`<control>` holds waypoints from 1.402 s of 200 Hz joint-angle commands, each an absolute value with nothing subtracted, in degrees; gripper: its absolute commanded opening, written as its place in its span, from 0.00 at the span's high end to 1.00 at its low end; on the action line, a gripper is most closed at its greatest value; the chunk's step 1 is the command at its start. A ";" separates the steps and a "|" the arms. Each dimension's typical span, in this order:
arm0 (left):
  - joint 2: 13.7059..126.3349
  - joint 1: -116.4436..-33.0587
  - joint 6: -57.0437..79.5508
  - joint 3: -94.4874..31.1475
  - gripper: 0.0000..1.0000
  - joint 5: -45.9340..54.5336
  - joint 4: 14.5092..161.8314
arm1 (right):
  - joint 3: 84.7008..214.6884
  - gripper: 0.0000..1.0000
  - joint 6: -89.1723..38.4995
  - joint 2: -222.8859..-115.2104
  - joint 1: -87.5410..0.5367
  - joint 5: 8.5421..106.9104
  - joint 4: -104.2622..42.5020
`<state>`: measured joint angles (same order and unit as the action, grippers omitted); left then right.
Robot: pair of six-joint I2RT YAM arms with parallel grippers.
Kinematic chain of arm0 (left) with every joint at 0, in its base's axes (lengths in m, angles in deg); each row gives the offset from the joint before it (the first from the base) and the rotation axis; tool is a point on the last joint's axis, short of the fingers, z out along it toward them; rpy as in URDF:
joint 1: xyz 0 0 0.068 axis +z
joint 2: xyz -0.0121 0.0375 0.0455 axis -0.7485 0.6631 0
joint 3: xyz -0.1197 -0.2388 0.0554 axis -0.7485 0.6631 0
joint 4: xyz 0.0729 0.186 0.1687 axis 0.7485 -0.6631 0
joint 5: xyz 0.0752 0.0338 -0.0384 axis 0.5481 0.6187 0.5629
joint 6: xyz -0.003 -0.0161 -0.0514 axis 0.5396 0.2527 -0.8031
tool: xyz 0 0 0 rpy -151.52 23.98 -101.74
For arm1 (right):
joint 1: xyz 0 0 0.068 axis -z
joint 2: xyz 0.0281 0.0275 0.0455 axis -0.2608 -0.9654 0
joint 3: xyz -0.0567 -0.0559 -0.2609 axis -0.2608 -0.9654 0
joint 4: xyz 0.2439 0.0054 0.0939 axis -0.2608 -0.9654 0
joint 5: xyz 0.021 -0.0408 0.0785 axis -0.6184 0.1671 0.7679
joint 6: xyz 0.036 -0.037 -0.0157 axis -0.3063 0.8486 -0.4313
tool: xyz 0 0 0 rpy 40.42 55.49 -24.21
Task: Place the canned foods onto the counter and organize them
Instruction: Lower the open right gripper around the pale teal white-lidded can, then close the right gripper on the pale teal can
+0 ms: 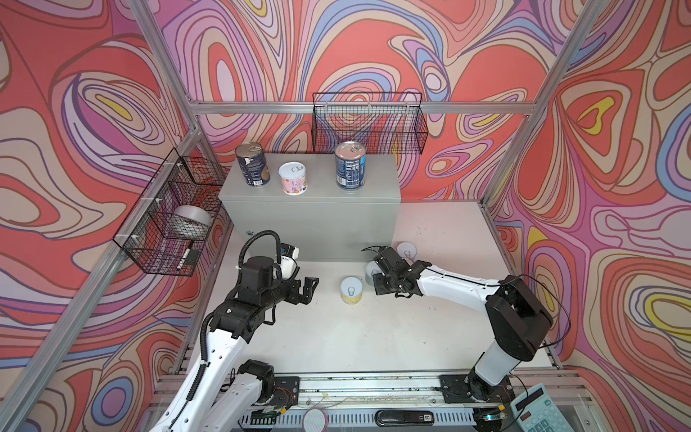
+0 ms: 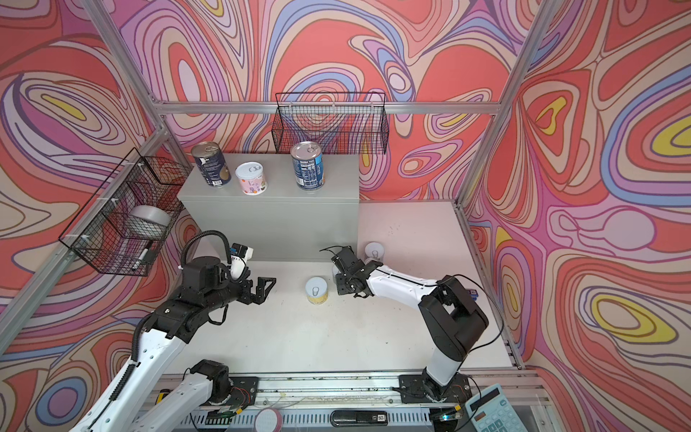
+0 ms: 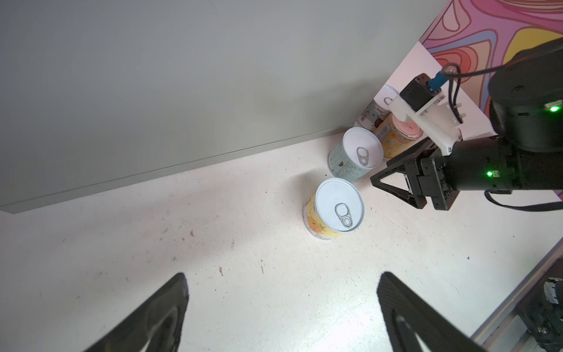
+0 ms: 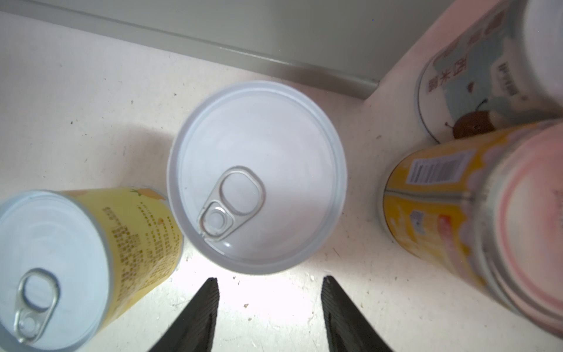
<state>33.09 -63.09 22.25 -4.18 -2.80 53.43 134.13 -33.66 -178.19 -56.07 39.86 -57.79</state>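
Observation:
On the grey counter (image 1: 318, 209) stand two tall dark-blue cans (image 1: 252, 164) (image 1: 350, 165) and a short pink can (image 1: 292, 178). The yellow can (image 1: 351, 290) (image 4: 61, 259) stands on the white table. My right gripper (image 1: 375, 271) (image 4: 270, 279) hovers just short of the pale-blue can (image 4: 257, 176). Its jaws stand narrowly apart over bare table. An orange can (image 4: 457, 207) and a white-labelled can (image 1: 407, 250) (image 4: 475, 76) stand beside it near the counter's corner. My left gripper (image 1: 312, 290) (image 3: 283, 277) is wide open and empty, left of the yellow can (image 3: 333, 210).
One black wire basket (image 1: 368, 123) hangs behind the counter. Another (image 1: 149, 239) on the left wall holds a grey bowl. A calculator (image 1: 538, 411) lies at the front right. The counter's front face (image 3: 213, 76) rises close ahead of both grippers.

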 commanded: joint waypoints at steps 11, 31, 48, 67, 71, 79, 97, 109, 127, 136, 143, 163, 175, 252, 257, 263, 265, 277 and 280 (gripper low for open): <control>33.22 -63.31 23.04 -5.11 0.00 -2.41 52.24 | 133.85 0.36 -33.65 -176.96 -56.00 40.40 -55.61; 33.23 -63.31 23.11 -5.11 0.00 -2.41 52.30 | 135.19 0.36 -33.65 -177.63 -56.01 39.98 -54.85; 33.23 -63.32 23.05 -5.11 0.00 -2.49 52.24 | 136.28 0.37 -33.71 -178.66 -55.99 39.11 -53.48; 33.23 -63.27 23.09 -5.11 0.00 -2.60 52.22 | 136.95 0.38 -33.93 -180.33 -56.03 38.11 -51.51; 33.23 -63.31 23.11 -5.11 0.00 -2.57 52.22 | 137.03 0.38 -34.06 -180.65 -55.99 37.86 -51.22; 33.23 -63.32 23.09 -5.11 0.00 -2.59 52.23 | 137.13 0.37 -34.49 -181.19 -55.99 37.38 -50.53; 33.23 -63.31 23.10 -5.11 0.00 -2.68 52.27 | 136.74 0.33 -34.71 -181.78 -56.00 36.79 -48.12; 33.23 -63.32 23.12 -5.11 0.00 -2.68 52.25 | 136.75 0.32 -34.66 -182.22 -56.06 36.44 -47.20; 33.23 -63.31 23.15 -5.11 0.00 -2.63 52.31 | 137.81 0.28 -34.71 -184.06 -55.99 35.92 -47.64; 33.23 -63.32 23.20 -5.10 0.00 -2.67 52.29 | 138.00 0.25 -34.67 -184.65 -56.06 35.92 -47.41; 33.23 -63.31 23.19 -5.11 0.00 -2.68 52.31 | 137.80 0.25 -34.70 -184.86 -56.03 35.84 -46.78; 33.45 -63.32 23.12 -5.11 0.00 -2.67 52.39 | 137.13 0.25 -35.55 -185.30 -56.00 34.82 -45.00; 33.58 -63.31 23.18 -5.11 0.00 -2.66 52.40 | 136.44 0.25 -36.31 -185.51 -56.03 34.18 -43.35; 34.63 -63.30 23.14 -5.28 0.00 -2.74 52.40 | 135.79 0.23 -37.26 -187.46 -56.01 33.15 -36.70; 34.68 -63.31 23.19 -5.33 0.00 -2.76 52.40 | 135.96 0.23 -37.56 -187.79 -56.01 33.16 -36.65; 34.72 -63.32 23.20 -5.29 0.00 -2.80 52.39 | 136.03 0.23 -37.69 -188.14 -56.03 33.13 -36.57; 34.72 -63.32 23.16 -5.29 0.00 -2.82 52.39 | 136.08 0.23 -37.69 -188.24 -56.02 33.23 -36.48; 34.71 -63.31 23.12 -5.28 0.00 -2.85 52.40 | 136.29 0.23 -37.78 -188.93 -55.99 33.51 -36.07; 34.69 -63.27 23.16 -5.28 0.00 -2.81 52.41 | 136.49 0.23 -37.69 -189.12 -56.00 33.54 -36.11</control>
